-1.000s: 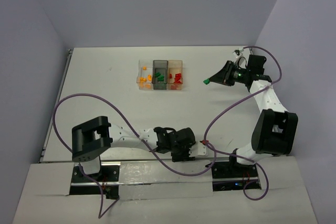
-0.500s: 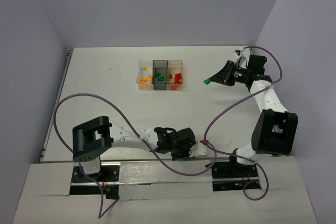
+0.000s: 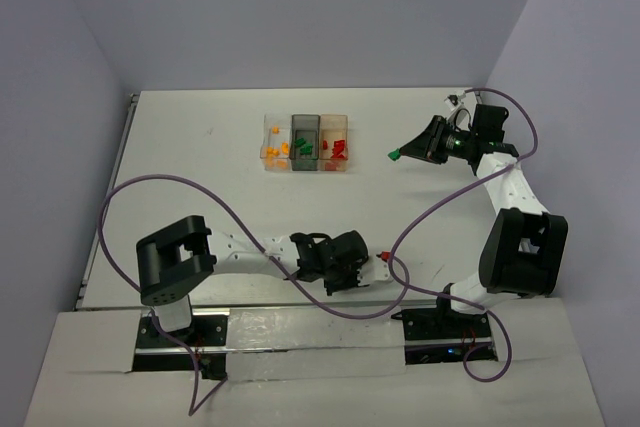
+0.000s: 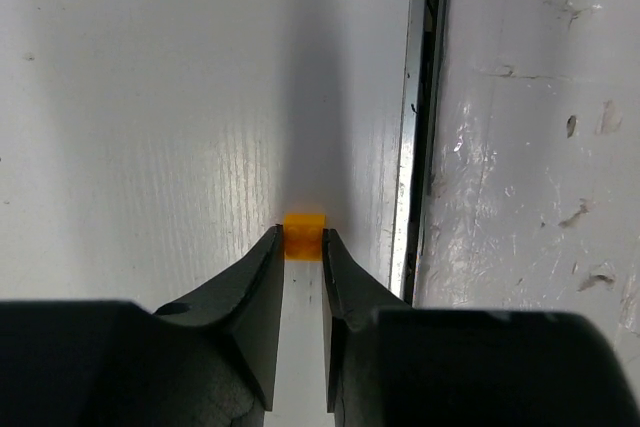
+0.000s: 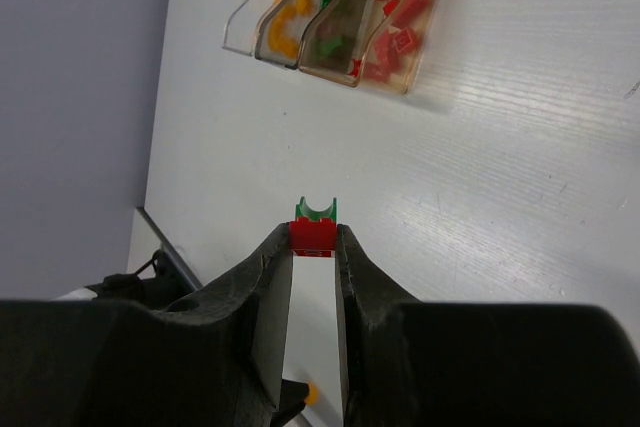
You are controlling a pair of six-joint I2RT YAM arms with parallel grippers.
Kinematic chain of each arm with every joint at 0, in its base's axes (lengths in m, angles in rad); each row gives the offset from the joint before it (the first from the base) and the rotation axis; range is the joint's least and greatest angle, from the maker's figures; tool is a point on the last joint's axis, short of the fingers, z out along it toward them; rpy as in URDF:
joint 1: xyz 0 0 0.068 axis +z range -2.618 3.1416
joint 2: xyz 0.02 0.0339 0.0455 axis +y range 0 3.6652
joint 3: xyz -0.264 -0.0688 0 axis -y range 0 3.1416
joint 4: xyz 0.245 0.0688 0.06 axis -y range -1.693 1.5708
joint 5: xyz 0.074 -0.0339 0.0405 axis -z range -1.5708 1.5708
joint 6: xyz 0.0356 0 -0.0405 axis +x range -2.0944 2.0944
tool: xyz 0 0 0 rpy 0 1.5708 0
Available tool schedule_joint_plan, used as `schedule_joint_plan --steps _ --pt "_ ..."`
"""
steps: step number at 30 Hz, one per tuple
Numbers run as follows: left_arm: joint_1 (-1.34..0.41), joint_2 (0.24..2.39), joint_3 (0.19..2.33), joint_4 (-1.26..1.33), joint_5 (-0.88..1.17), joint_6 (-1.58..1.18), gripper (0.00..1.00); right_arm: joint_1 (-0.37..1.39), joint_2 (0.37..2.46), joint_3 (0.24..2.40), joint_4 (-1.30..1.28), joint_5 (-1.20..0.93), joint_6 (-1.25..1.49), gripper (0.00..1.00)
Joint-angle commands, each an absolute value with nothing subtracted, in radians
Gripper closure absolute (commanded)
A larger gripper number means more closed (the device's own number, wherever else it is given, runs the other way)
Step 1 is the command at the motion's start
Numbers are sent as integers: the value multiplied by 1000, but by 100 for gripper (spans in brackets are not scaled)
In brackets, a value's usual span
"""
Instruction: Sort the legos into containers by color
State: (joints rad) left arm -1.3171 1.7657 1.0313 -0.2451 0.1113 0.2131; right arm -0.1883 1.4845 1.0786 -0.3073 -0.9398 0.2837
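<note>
Currently: left gripper [image 4: 301,243] clamped on orange brick [image 4: 304,233], near edge of desk [image 4: 150,97]; lift straight. Right gripper [image 5: 314,239] clamps red brick [image 5: 313,236].

Table [image 3: 250,217]: white and matte, with a faint grain showing in the wrist views.
Walls [image 3: 300,17]: pale lavender, standing at the table's back, left and right.
Edge rail [image 3: 110,187]: thin grey strip along the table's left side.
Near board [image 3: 300,367]: whitish panel across the table's near edge.
Seam [image 4: 422,117]: dark, metal-edged gap beside a scuffed, stained white surface [image 4: 530,147].
</note>
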Motion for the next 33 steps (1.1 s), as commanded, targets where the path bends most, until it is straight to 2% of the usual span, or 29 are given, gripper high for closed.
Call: schedule_joint_plan --steps 1,7,18,23,33 --pt "-1318 1752 1042 -219 139 212 85 -196 1450 1089 -282 -957 290 100" --pt "-1309 1720 1051 -238 138 213 92 -196 1450 1088 -279 -960 292 100" --pt "-1261 1636 1082 -313 147 222 96 -197 1448 1088 -272 -962 300 100" --pt "-1141 1600 1095 -353 206 213 97 -196 1443 1092 -271 -963 302 100" --pt "-737 1602 1245 -434 291 238 99 -196 1464 1101 -256 -974 319 100"
